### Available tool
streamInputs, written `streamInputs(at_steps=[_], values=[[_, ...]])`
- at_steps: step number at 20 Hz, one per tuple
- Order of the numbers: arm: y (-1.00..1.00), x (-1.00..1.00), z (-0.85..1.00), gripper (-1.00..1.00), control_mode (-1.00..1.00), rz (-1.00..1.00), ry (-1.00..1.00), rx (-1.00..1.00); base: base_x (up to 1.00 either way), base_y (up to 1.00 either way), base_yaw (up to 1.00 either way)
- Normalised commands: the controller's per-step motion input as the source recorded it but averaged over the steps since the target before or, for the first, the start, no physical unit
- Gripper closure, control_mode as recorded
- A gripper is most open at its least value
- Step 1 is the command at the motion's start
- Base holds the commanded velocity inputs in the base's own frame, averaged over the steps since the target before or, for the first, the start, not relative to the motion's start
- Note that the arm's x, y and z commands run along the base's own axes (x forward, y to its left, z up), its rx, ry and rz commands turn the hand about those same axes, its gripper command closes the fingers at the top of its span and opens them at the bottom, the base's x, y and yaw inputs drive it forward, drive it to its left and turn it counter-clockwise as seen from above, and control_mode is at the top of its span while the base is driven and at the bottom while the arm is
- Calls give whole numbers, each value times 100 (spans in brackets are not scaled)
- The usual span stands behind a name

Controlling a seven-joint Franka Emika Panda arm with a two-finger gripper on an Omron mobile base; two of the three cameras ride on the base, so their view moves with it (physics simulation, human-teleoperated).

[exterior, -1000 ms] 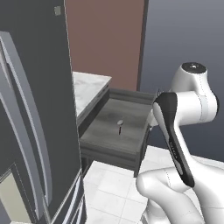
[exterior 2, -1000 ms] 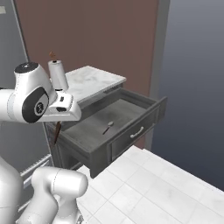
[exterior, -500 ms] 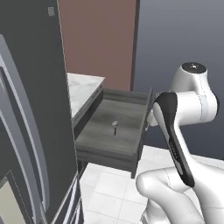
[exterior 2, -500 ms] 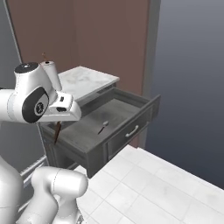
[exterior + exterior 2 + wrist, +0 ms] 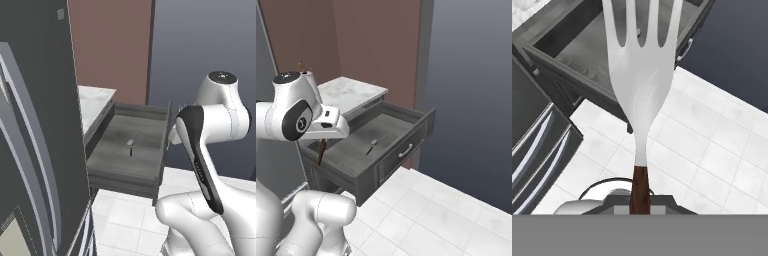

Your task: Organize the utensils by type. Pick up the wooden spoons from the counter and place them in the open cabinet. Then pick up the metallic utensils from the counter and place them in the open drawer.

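Hand view cuts off the fork [image 5: 641, 75] tines; jaws hidden below.

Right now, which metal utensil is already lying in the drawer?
The round-headed one, flat on the drawer floor. The fork is held roughly level in the fingers.

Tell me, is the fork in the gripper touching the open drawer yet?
Apart. The hand view shows the fork held up by its handle in the gripper, tines hanging above the open drawer with floor tiles visible beneath it.

Open drawer [image 5: 112, 162]: round-headed metallic utensil [image 5: 130, 146] on floor.
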Motion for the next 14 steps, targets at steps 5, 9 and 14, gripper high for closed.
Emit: streamInputs(at_steps=[5, 9, 14], values=[[17, 16, -13, 100, -100, -4, 0, 0, 23, 27, -6], [29, 30, -25, 100, -100, -8, 0, 0, 0, 0, 0], [8, 35, -22, 100, -100, -9, 0, 0, 0, 0, 0]])
